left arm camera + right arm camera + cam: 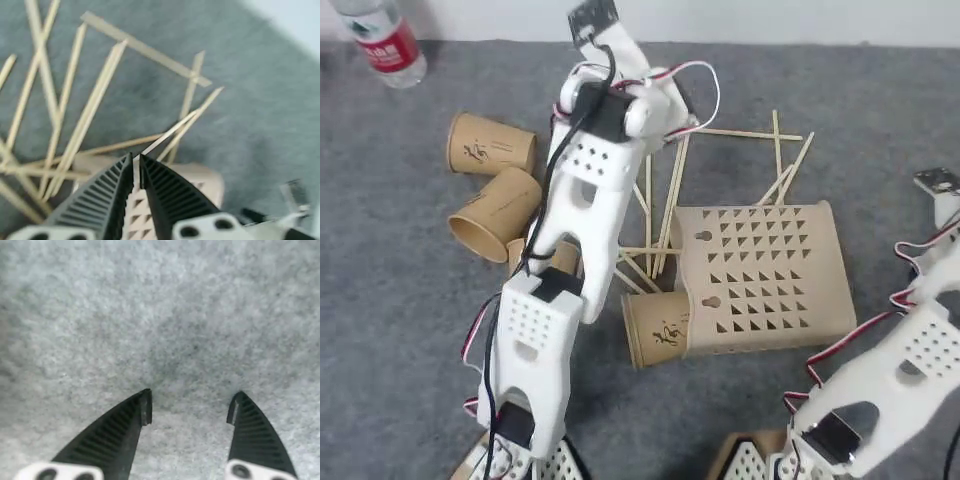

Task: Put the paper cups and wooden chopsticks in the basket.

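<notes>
My left gripper point(136, 157) is shut and empty, held over the pale basket point(205, 180). Chopsticks lie crossed on the carpet beyond. From above, the perforated basket point(765, 275) lies on its side, with one paper cup point(655, 328) at its mouth. Two cups point(490, 143) point(498, 212) lie at the left, and another cup point(565, 258) is partly hidden under the left arm point(585, 190). Loose chopsticks point(665, 210) lie scattered behind the basket. My right gripper point(190, 407) hangs open over bare carpet.
A plastic water bottle point(385, 40) lies at the far left corner. The right arm point(890, 380) stands at the near right, beside the basket. Grey carpet point(400, 330) covers the table.
</notes>
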